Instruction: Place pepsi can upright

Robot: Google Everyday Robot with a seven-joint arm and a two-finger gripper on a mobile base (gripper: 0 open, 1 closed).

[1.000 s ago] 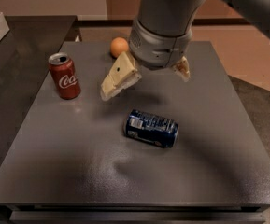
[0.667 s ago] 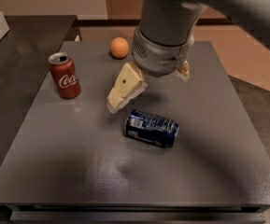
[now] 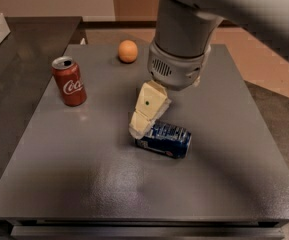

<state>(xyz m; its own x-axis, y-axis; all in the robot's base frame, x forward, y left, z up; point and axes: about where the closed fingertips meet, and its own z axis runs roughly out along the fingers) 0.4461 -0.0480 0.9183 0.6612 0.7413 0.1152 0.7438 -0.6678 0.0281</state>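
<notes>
Pepsi can: on its side mid-table, your gripper just above it, fingers spread, one pad over the can's left end; straddle the body squarely, close, then tip it upright.

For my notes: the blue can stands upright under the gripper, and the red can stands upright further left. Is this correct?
Not quite. The camera view shows the blue can lying on its side under the gripper; the red can does stand upright further left.
</notes>
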